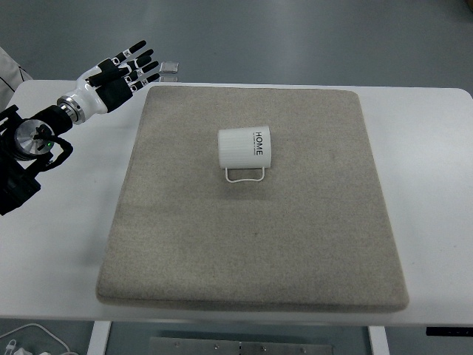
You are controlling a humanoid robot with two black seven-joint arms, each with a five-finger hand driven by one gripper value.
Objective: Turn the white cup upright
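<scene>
One white cup (244, 150) on its side, beige mat (185, 244)

Cup (244, 151) lies on mat (251, 244); left hand (118, 74) far left.

White cup (244, 150), ribbed along the body, lying on its side near the middle of a beige mat (251, 251), slightly toward the far edge. Long axis running left to right across the picture. Word "HOME" printed in dark letters near the right end, reading sideways. Thin white wire-like handle (244, 176) projecting from the near side, resting against the mat. Which end is the open mouth cannot be determined from this angle. Untouched, well apart from any hand.
</scene>
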